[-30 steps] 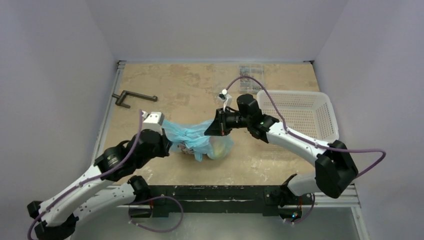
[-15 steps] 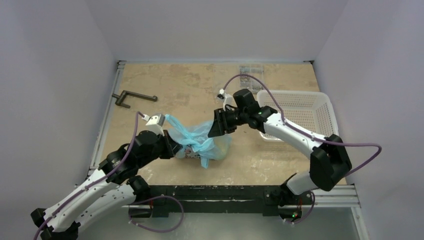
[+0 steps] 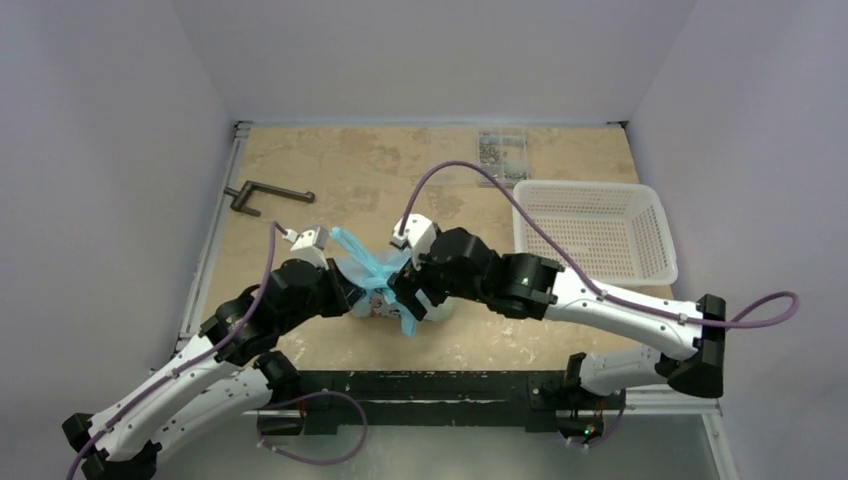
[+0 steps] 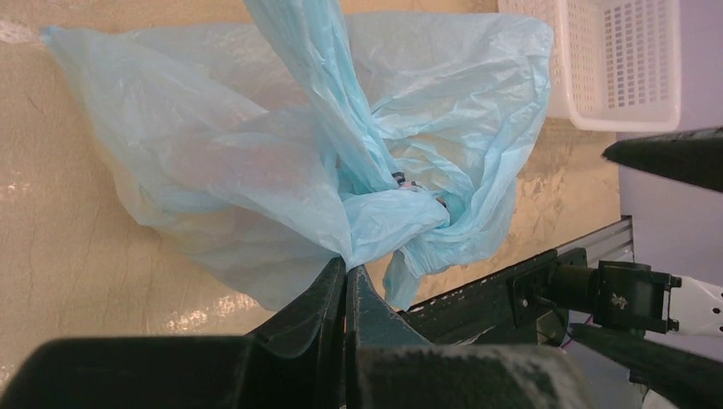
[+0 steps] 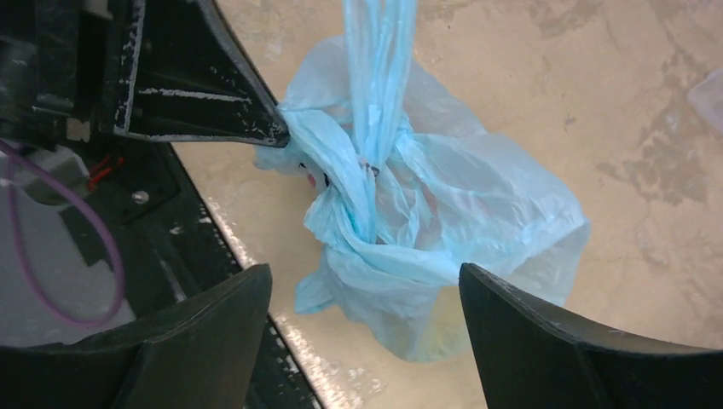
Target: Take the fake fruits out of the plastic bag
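The light-blue plastic bag lies crumpled on the table near its front edge, with its handles twisted together at the top. My left gripper is shut on a fold of the plastic bag, its jaws pressed together on the plastic. My right gripper hangs open just above the plastic bag, one finger on each side and nothing between them. The fake fruits stay inside the bag. Only a yellowish shape, a faint reddish tint and a white printed piece show through the plastic.
A white mesh basket stands at the right, also in the left wrist view. A dark metal clamp lies at the far left and a small clear box at the back. The black front rail runs just before the bag.
My right gripper has let go of the bag's handle, opened wide and risen a little, over the bag. The stretched bag has slumped together. My left gripper has kept its hold.
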You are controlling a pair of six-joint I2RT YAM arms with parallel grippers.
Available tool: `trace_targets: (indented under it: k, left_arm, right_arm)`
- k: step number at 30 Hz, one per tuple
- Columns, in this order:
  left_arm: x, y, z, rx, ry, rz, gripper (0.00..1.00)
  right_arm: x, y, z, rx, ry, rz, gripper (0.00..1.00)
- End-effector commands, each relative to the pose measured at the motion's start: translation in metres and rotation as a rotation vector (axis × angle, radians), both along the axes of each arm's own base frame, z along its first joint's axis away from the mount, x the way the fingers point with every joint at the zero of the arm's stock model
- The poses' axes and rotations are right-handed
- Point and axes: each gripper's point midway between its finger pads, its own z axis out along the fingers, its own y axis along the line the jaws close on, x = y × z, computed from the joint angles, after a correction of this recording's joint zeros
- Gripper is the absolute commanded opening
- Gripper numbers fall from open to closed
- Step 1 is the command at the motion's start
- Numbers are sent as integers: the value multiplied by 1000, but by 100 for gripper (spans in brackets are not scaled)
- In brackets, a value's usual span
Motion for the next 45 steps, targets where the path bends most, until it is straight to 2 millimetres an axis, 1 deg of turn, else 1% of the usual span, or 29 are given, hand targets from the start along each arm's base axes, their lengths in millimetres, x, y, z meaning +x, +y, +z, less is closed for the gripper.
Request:
trace_targets:
  k: [1,3,5,7,10,15,17,18,20,22,23,24,26,29,30,32,34,36,38,40,41,43,45]
  left_arm:
    - [7,-3,23,-38,-26,24,0]
    - [8,-2,23,-39,-32,30,0]
    - [8,0,23,-42,-33,42,0]
    - [7,1,25,-47,-31,41,0]
    - [6,1,26,-44,-35,39,0]
    - [6,0,28,-50,-33,39,0]
    - [6,1,28,-48,-40,35,0]
    - [6,3,27,-39,-46,35,0]
    - [6,11,24,-7,-48,60,0]
    - [5,22,20,36,-45,87,0]
    - [5,28,18,58,-41,101,0]
    - [3,34,15,82,-35,116,0]
    - [1,46,7,120,-27,148,0]
    - [-3,62,1,143,-30,196,0]
    - [-4,64,1,140,-31,199,0]
    - [-7,65,1,126,-35,194,0]
    - [-10,65,1,112,-37,190,0]
    - [-12,62,4,86,-45,169,0]
    - [-15,52,15,51,-69,108,0]
    - [-19,44,28,26,-96,44,0]
    - [-21,41,35,20,-115,7,7]
    - [-25,34,48,16,-155,-64,26]
    - [-27,34,62,39,-195,-107,41]
  right_arm:
    - [-5,20,-14,-174,-240,60,80]
    - [-8,26,-25,-228,-303,73,80]
    - [-6,27,-37,-302,-365,59,78]
    - [-5,27,-48,-359,-399,45,74]
    - [6,24,-55,-402,-456,-27,64]
    - [15,24,-56,-411,-495,-89,47]
    - [12,29,-59,-382,-480,-78,37]
    - [8,34,-60,-352,-460,-53,33]
    - [4,39,-55,-311,-438,-42,20]
    - [1,38,-47,-255,-416,-41,6]
    - [2,35,-38,-201,-400,-47,2]
    - [4,33,-31,-141,-373,-46,0]
    - [12,29,-14,40,-278,-25,0]
    - [22,16,13,332,-91,7,0]
    - [23,12,20,402,-47,25,0]
    - [22,8,28,509,43,68,0]
    - [22,8,25,573,134,115,0]
    - [22,12,17,577,201,139,0]
    - [24,14,10,533,218,146,0]
    - [25,13,8,509,207,146,0]
    - [27,12,7,504,198,139,0]
    - [29,10,5,492,183,129,0]
    - [30,8,2,464,180,127,0]
